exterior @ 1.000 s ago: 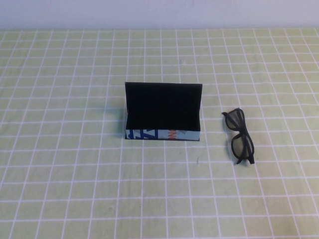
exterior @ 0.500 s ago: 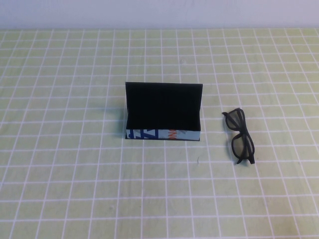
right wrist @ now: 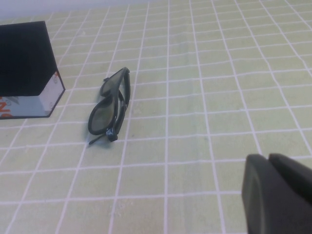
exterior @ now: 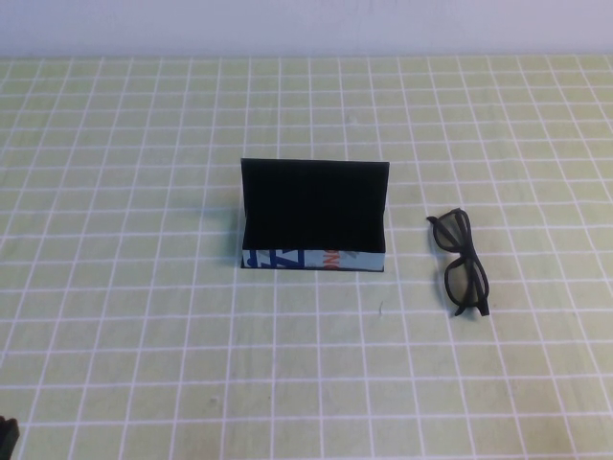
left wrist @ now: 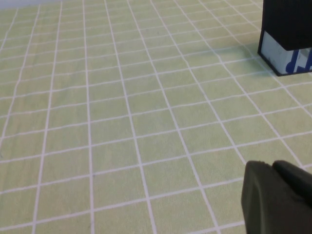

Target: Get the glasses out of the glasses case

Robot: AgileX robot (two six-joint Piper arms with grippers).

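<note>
Left gripper (left wrist: pixel 278 200) is creeping into the near-left corner, fingers unclear; right gripper (right wrist: pixel 278 195) is hovering closed; neither is near the glasses (exterior: pixel 462 264) beside the case (exterior: pixel 313 218).

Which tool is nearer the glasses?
Right. The right tool hovers well short of the glasses, shut. The left tool is at the table's near left corner, well left of the glasses case.

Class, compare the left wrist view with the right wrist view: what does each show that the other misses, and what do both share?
Only the left wrist view shows the left gripper, low over bare cloth. Only the right wrist view shows the glasses, folded on the tablecloth beside the case, and the shut right gripper, empty. Both share a corner of the open glasses case and the green checked tablecloth.
</note>
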